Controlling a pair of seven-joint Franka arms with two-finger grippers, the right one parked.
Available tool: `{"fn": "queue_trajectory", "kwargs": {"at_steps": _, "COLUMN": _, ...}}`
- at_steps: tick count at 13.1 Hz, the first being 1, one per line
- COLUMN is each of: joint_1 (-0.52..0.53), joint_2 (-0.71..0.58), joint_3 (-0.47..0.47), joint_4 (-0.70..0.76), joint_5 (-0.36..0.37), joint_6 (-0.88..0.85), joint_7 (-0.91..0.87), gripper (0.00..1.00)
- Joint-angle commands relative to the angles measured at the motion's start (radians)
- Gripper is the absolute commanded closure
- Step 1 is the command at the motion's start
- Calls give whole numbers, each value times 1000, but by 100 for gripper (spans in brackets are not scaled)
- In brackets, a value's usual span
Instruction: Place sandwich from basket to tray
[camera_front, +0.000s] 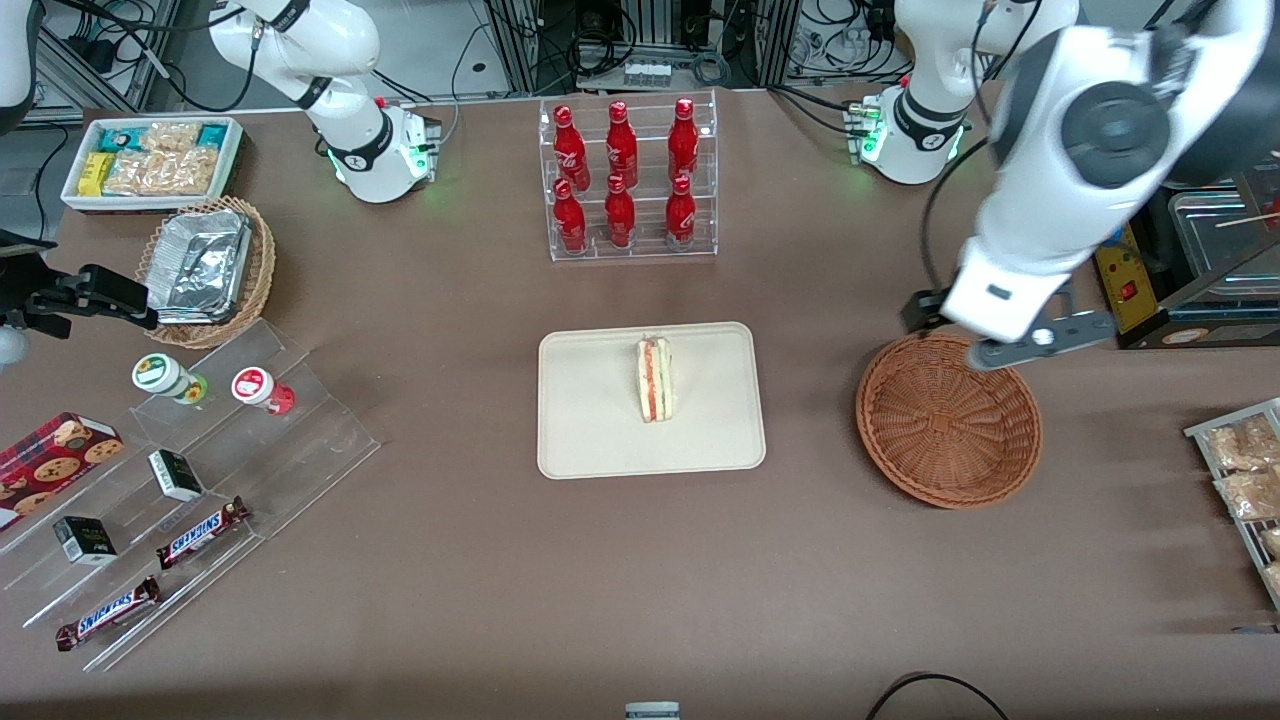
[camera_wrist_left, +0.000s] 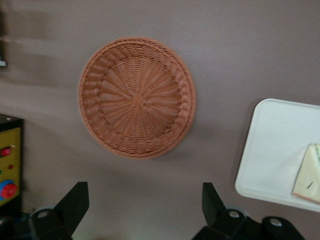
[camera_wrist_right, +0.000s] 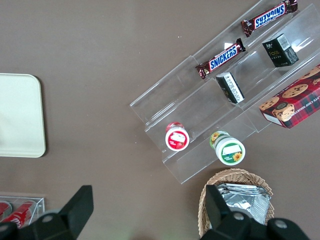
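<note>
Front view shows you a brown table (camera_front: 450, 560); the open, empty left gripper (camera_wrist_left: 145, 205) hangs above the reddish-brown wicker basket (camera_front: 948, 420).

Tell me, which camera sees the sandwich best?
The front view: the whole sandwich shows there, lying on the tray with its filling stripes visible. The left wrist view catches only one corner of it at the picture's edge. The right wrist view shows none of it. The gripper hangs open above the empty basket.

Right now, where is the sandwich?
The sandwich lies on the tray, nearer the front camera than the bottle rack; the gripper hangs open over the empty basket.
</note>
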Motion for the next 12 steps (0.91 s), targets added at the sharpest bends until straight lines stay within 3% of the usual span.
{"fn": "queue_trajectory", "kwargs": {"at_steps": 1, "joint_1": 78, "joint_2": -48, "joint_3": -13, "joint_4": 0, "joint_5": -39, "joint_6": -34, "joint_7": 106, "gripper": 0}}
{"fn": "queue_trajectory", "kwargs": {"at_steps": 4, "joint_1": 191, "joint_2": -68, "joint_3": -13, "joint_4": 47, "joint_5": -90, "joint_6": -115, "joint_7": 291, "gripper": 0}}
{"fn": "queue_trajectory", "kwargs": {"at_steps": 7, "joint_1": 262, "joint_2": -82, "joint_3": -13, "joint_4": 81, "joint_5": -93, "joint_6": -185, "joint_7": 408, "gripper": 0}}
{"fn": "queue_trajectory", "kwargs": {"at_steps": 12, "joint_1": 297, "joint_2": -45, "joint_3": -13, "joint_4": 140, "joint_5": -95, "joint_6": -183, "joint_7": 445, "gripper": 0}}
